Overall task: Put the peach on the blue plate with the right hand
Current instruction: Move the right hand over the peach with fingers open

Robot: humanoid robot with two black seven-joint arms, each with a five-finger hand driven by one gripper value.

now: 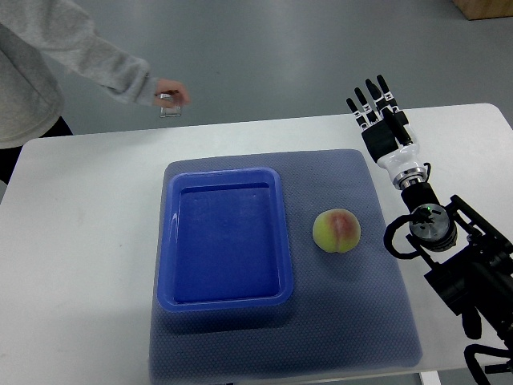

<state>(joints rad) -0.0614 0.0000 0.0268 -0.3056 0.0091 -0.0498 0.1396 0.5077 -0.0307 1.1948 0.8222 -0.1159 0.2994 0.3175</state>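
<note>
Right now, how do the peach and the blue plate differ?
The peach is small, round and yellow-green with a red blush; the blue plate is much larger, rectangular, uniformly blue. The peach is a solid fruit, the plate an empty walled dish. The peach lies right of the plate, apart from it. Both rest on the blue mat.

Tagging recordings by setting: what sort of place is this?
Probably a robot test lab: a plain white table with a staged mat, blue plate and peach, the right hand open, and a person standing by.
</note>
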